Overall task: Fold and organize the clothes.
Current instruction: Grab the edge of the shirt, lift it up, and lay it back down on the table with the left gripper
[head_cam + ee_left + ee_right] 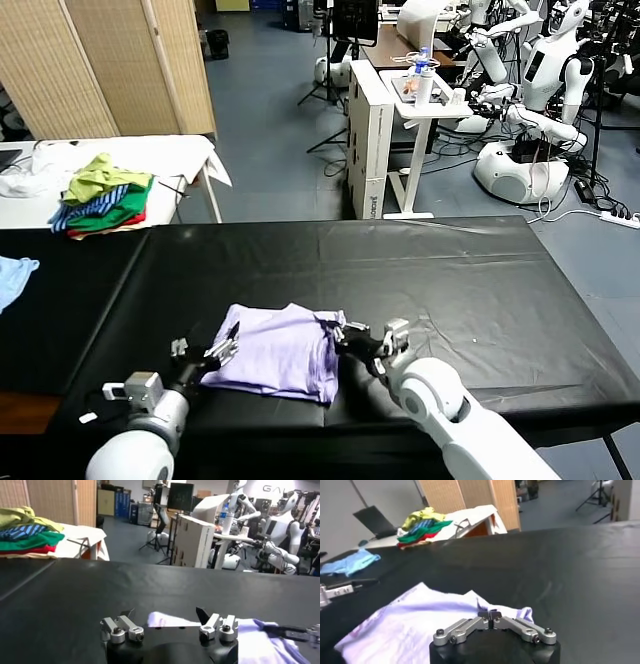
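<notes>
The clothes are one pale lavender T-shirt (pixel 280 352), lying partly folded near the front edge of the black table (pixel 420 270). My left gripper (pixel 226 342) stands open at the shirt's left edge, and the lavender corner (pixel 165 620) lies low between its spread fingers. At the shirt's right edge my right gripper (pixel 345 338) is nearly shut. Its fingertips (pixel 484 614) are close together at the edge of the shirt (pixel 405 625), with no fabric between them. In the left wrist view the shirt (pixel 260 642) runs on toward that right gripper (pixel 292 630).
A pile of green, blue-striped and red garments (pixel 100 195) sits on a white table (pixel 185 150) at the back left. A light blue cloth (pixel 14 275) lies at the far left. White desks and parked robots (pixel 545 90) stand beyond the far edge.
</notes>
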